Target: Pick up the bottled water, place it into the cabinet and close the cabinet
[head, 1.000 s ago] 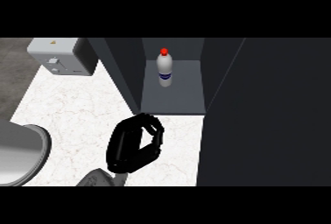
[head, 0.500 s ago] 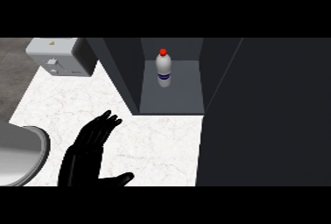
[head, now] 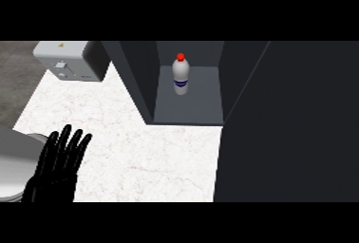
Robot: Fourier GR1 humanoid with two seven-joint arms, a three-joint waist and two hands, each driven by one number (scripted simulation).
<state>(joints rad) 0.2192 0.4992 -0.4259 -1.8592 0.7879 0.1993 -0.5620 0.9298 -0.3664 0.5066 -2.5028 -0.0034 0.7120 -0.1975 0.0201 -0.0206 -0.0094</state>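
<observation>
We see a white marbled counter top (head: 140,152) filling the middle of the head view. At its far left corner stands a grey toaster (head: 70,60). A grey rounded object (head: 14,166), partly cut off, sits at the left edge.

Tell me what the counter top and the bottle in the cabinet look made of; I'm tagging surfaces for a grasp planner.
Counter top: looks like polished white stone, marble perhaps, going by the faint veining. Bottled water: likely pale translucent plastic, smooth, with a red cap and a dark label band. Cabinet: flat dark grey panels with a matte look; the material is unclear.
</observation>
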